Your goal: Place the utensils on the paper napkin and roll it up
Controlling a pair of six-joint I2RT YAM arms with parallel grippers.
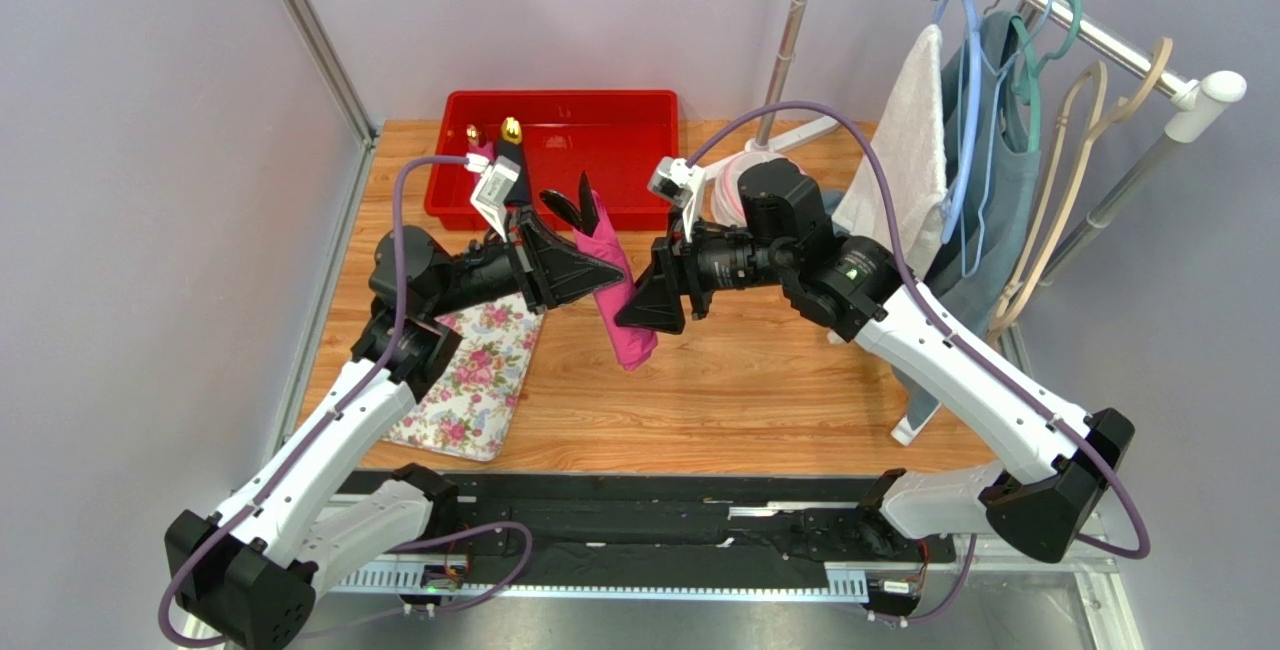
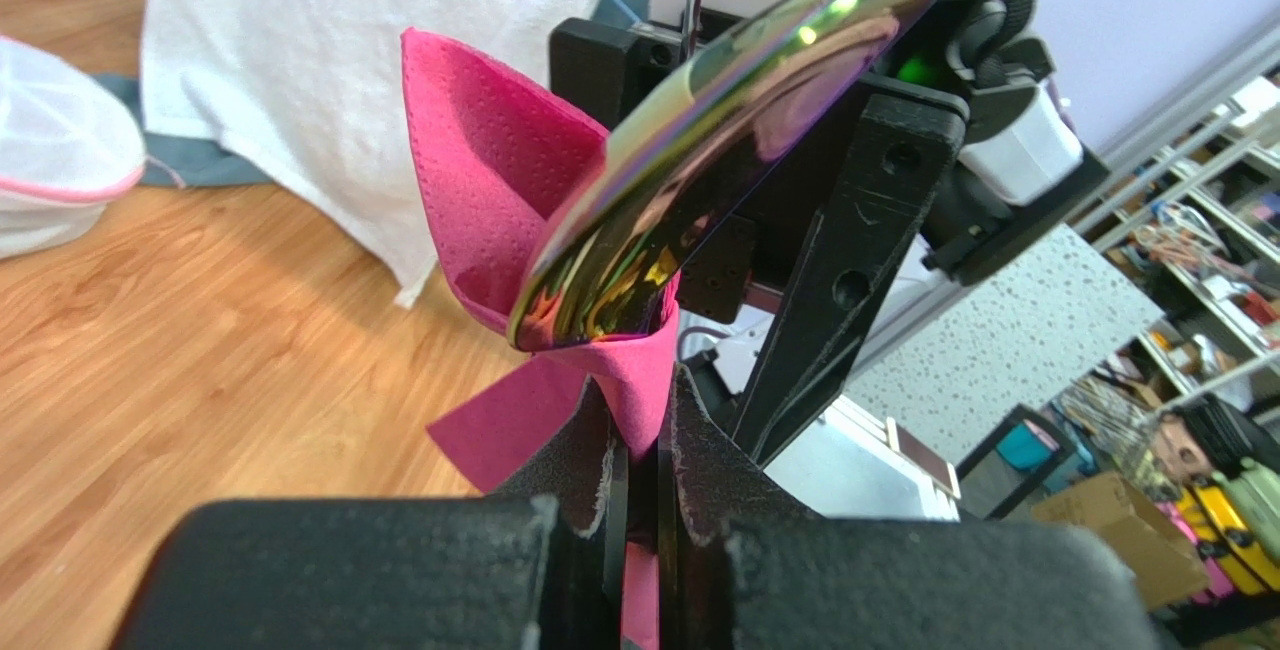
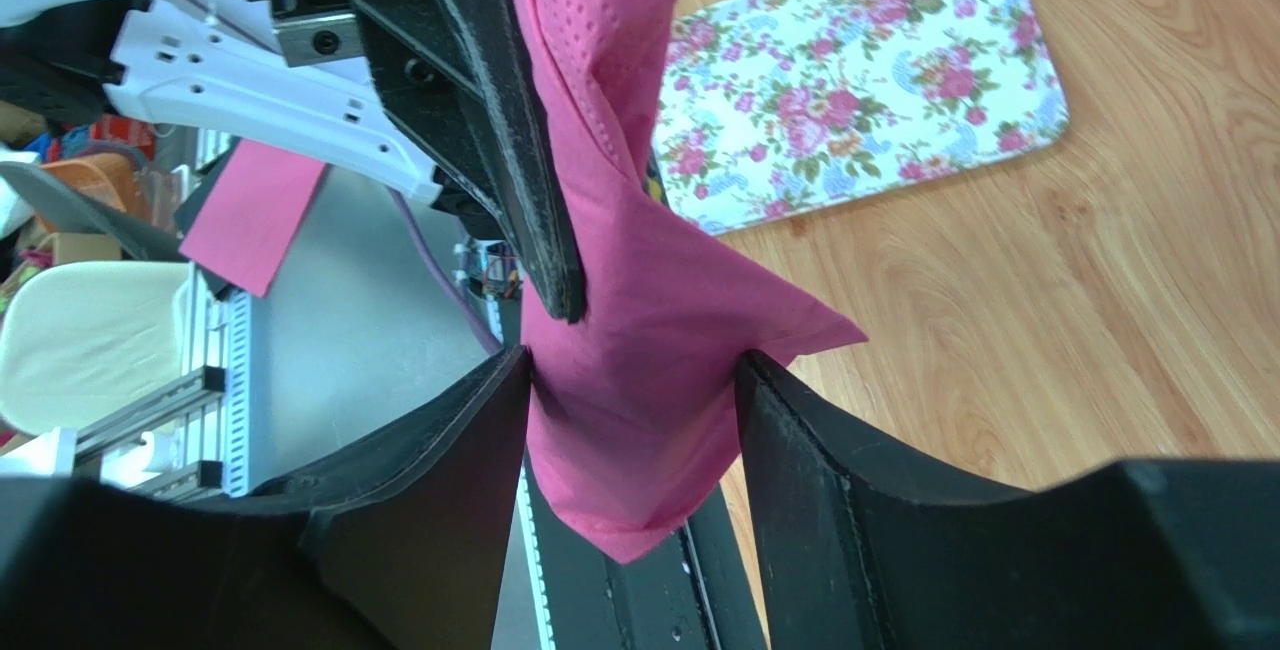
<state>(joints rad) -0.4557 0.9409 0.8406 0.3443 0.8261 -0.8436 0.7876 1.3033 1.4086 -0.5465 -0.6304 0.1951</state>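
Nearby, arm bases: two, bolted along the counter's near edge, one at each lower corner of the top view.
Open room: bare wood runs from the near edge up to the grippers and out to the right edge, where the clothes rack stands on the counter.
Floral cloth: one, flat at the near left, its lower corner close to the near edge.
Paper napkin: one, magenta, held up off the counter over its middle, between the two grippers, folded loosely around the cutlery.
Utensils: inside the napkin's upper fold; one iridescent spoon head shows plainly in the left wrist view, and the top view shows about two dark heads sticking out, the exact count unclear.
Left gripper: fingers nearly closed, pinching a thin layer of napkin just below the spoon head.
Right gripper: fingers partway apart, the napkin's lower bundle filling the gap and touching both inner faces.
Gripper spacing: tips almost meet, with only the napkin between them.
Red bin: one, at the far edge, behind the grippers.
Gold-headed cutlery: two heads poke up at the bin's left end.
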